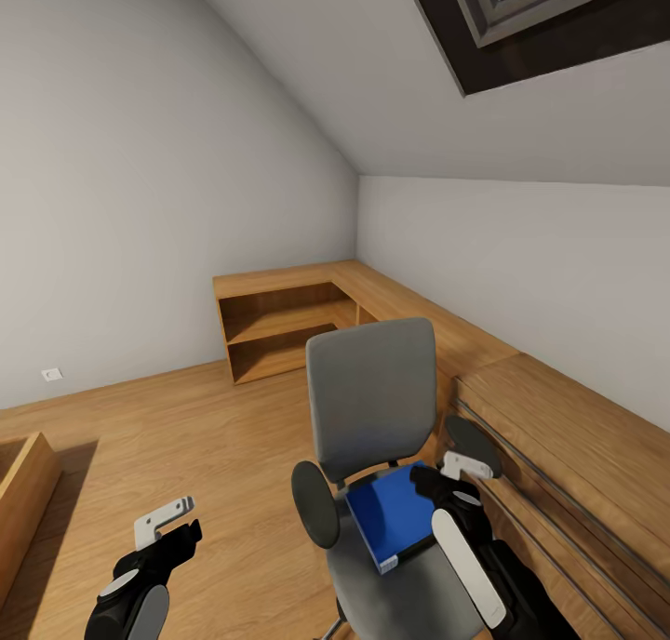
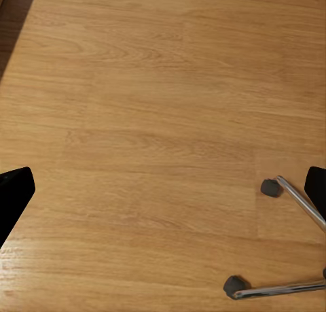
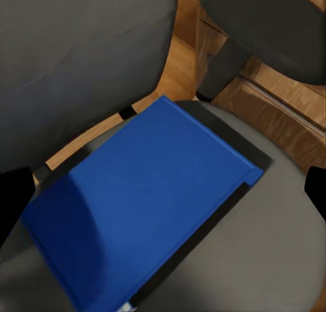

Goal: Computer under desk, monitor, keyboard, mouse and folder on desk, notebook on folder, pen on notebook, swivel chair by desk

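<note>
Currently: right claw (image 1: 447, 477) open above folder (image 1: 395, 514) on swivel chair (image 1: 372, 407); left claw (image 1: 167, 519) open, idle at 8 o'clock; advised: clamp folder's 3 o'clock edge, lift level

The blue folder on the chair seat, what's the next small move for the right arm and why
Probably lower the right gripper onto the blue folder and close on its near edge. The folder lies flat on the swivel chair seat, and the wrist view shows the open fingers spread either side above it, not yet touching.
</note>
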### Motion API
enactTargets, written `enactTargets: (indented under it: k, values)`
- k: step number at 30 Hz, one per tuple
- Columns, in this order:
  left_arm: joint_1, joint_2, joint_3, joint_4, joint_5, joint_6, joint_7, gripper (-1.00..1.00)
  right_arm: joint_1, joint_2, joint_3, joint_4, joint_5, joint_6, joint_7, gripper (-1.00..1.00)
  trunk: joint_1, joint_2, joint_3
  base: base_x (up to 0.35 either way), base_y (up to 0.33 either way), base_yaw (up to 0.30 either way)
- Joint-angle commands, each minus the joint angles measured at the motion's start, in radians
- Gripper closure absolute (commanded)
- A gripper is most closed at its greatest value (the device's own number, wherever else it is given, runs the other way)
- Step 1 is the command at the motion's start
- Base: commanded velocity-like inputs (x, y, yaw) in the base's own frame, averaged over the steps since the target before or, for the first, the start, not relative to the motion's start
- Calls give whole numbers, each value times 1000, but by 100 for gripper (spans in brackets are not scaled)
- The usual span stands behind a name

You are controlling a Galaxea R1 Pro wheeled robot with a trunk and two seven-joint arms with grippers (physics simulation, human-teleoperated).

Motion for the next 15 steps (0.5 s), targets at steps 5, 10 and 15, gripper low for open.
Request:
enactTargets:
  k: [5, 10, 15]
  values:
    - [-1, -1, 0, -1, 10, 2, 7, -100, -1, 1, 5, -1, -7, -25, -11, -100, 0, -1, -1, 0, 0, 0]
    - [-1, -1, 0, -1, 10, 2, 7, -100, -1, 1, 5, -1, -8, -28, -10, -100, 0, -1, -1, 0, 0, 0]
    - [-1, -1, 0, -1, 10, 2, 7, -100, -1, 0, 4, 0, -7, -29, -9, -100, 0, -1, -1, 70, 0, 0]
